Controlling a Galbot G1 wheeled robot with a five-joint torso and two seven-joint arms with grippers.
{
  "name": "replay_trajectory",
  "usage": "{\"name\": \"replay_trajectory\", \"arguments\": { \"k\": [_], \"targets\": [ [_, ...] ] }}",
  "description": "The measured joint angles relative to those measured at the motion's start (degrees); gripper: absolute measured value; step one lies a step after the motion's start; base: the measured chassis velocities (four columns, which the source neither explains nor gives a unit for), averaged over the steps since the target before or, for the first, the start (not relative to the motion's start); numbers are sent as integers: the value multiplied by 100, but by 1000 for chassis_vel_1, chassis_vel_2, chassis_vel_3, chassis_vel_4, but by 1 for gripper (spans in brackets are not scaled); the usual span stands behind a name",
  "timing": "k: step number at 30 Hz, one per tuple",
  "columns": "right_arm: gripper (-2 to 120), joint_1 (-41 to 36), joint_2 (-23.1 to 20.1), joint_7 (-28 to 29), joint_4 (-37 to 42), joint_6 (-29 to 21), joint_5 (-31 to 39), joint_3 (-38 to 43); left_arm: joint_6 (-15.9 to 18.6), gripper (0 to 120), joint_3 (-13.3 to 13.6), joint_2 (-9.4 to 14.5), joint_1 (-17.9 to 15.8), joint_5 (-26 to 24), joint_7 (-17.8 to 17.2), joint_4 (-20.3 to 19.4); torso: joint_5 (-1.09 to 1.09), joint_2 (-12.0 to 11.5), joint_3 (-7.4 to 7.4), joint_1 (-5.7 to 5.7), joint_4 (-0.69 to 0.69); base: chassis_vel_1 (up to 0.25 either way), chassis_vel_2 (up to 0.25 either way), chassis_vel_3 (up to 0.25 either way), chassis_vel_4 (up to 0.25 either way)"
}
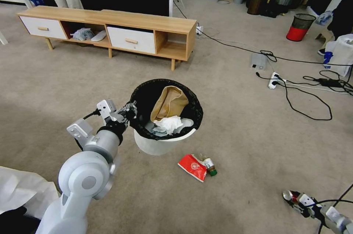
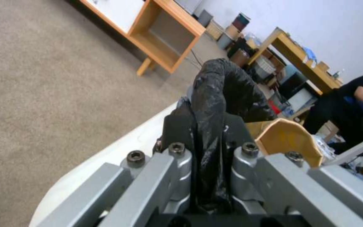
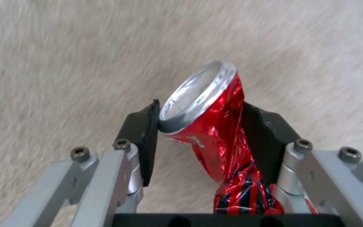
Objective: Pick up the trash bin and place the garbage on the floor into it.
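Right wrist view: the right gripper (image 3: pixel 198 126) is seen clamped on the crushed red can (image 3: pixel 215 126), whose silver end sticks out beyond the black pads while blurred carpet lies beneath. From the head view the same gripper (image 1: pixel 292 198) is found low at the near right, well apart from the trash bin (image 1: pixel 161 142), so the can is judged to be in transit toward it.

The left gripper (image 1: pixel 128 111) is closed on the bin's rim at its left side, the black liner (image 2: pixel 209 104) being pinched between the pads, as the left wrist view makes plain; by this grip the bin is held tilted with its mouth open and upward to receive litter. A brown paper bag (image 1: pixel 169 102) and a white tissue (image 1: pixel 167 123) are already inside.

On the carpet just near the bin, a red packet (image 1: pixel 193 166) and a small brown bottle (image 1: pixel 210 165) lie touching, not yet collected. The can's crumpled waist is disclosed by the right wrist view alone.
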Motion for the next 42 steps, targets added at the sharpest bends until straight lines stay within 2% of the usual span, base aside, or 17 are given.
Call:
{"name": "replay_trajectory", "arguments": {
  "k": [10,17,18,19,21,22,24,25,26,32,33,35,37,38,39,40,42],
  "targets": [
    [44,-172,-44,1,1189,260,490,347,0,7,-2,24,-17,-8,2,45,0,0,0,0,0,0,0,0,0],
    [44,-227,-129,51,1956,228,1207,451,8,7,20,23,-52,1,12,129,0,0,0,0,1,0,0,0,0],
    [44,-258,-173,74,2256,182,1510,466,15,7,28,16,-62,10,14,164,0,0,0,0,0,0,0,0,0],
    [44,-258,-173,74,2256,182,1510,466,15,7,28,16,-62,10,14,164,0,0,0,0,0,0,0,0,0],
    [44,-274,-296,89,2902,25,1954,506,28,7,52,14,-76,34,23,233,-1,0,0,0,0,0,0,0,0],
    [44,-274,-296,89,2902,25,1954,506,28,7,52,14,-76,34,23,233,-1,0,0,0,0,0,0,0,0],
    [44,-252,-443,108,3539,-172,2319,507,35,7,70,16,-107,44,25,292,0,0,0,0,2,0,0,0,0],
    [44,-252,-443,108,3539,-172,2319,507,35,7,70,16,-107,44,25,292,0,0,0,0,2,0,0,0,0],
    [44,-243,-567,123,3944,-301,2572,468,41,7,78,16,-131,45,25,318,-2,0,0,0,1,0,0,0,0],
    [44,-171,-828,180,4587,-499,3164,318,48,7,91,20,-160,45,25,364,-1,0,0,0,0,0,0,0,0],
    [44,-61,-1036,261,4840,-542,3678,126,50,7,101,31,-162,44,26,397,0,0,0,0,0,0,0,0,0],
    [44,0,-1146,281,4918,-547,3926,33,50,7,108,39,-162,44,30,408,1,0,0,0,0,0,0,0,0],
    [44,313,-1600,357,5113,-580,4607,-357,54,7,141,48,-169,45,36,455,0,0,0,0,0,0,0,0,0],
    [44,313,-1600,357,5113,-580,4607,-357,54,7,141,48,-169,45,36,455,0,0,0,0,0,0,0,0,0],
    [44,525,-1877,424,5161,-606,4881,-605,55,7,161,41,-176,48,39,478,0,0,0,0,2,0,0,0,0],
    [44,525,-1877,424,5161,-606,4881,-605,55,7,161,41,-176,48,39,478,0,0,0,0,2,0,0,0,0],
    [44,851,-2402,624,5226,-677,5401,-1086,58,7,202,29,-194,53,43,499,-1,0,0,0,1,0,0,0,0]
  ]
}}
